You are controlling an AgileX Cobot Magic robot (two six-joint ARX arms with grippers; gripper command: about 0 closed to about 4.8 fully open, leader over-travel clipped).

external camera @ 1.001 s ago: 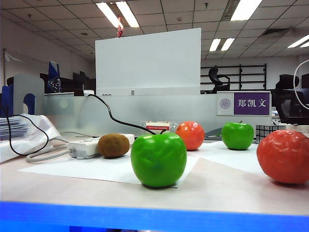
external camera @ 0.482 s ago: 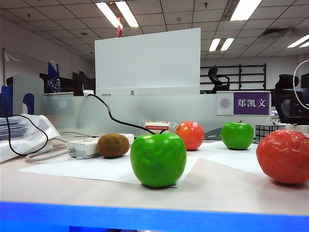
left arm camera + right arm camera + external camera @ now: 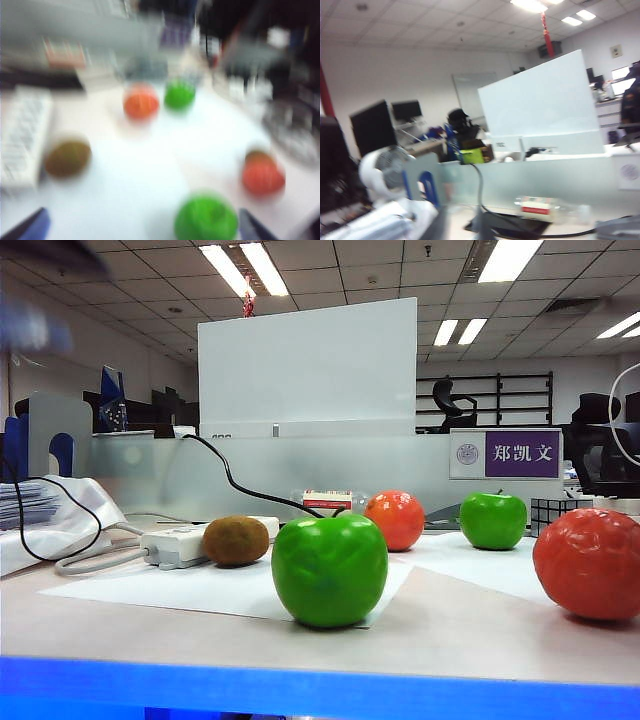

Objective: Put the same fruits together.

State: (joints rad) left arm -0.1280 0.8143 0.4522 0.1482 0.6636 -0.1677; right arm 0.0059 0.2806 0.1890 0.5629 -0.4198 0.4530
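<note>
Office desks and ceiling lights lie behind a pale table with white paper on it. The left pincer hangs above this table and looks down on the fruit. Its two blue-dark fingertips stand wide apart with nothing between them, so it is open and empty. The wrist picture is badly smeared.

Closest to that pincer, just ahead of its tips and nearer one tip than the other, is the near apple. A little further out, to either side of the pincer's line, are the near orange and the kiwi. The kiwi sits just beside the white strip. Well beyond, the far orange and far apple stand just beside each other. Each fruit is apart from its match.

In the exterior view the near apple sits front and middle, the kiwi behind it on the left, and the near orange at the right edge. The far orange and far apple are at the back.

The right pincer is away from the fruit. Its camera looks level across the office at a white board and a desk divider, with no fruit in sight. Dark shapes at the edge of that picture may be its fingers, and I cannot tell whether they are open or closed.
</note>
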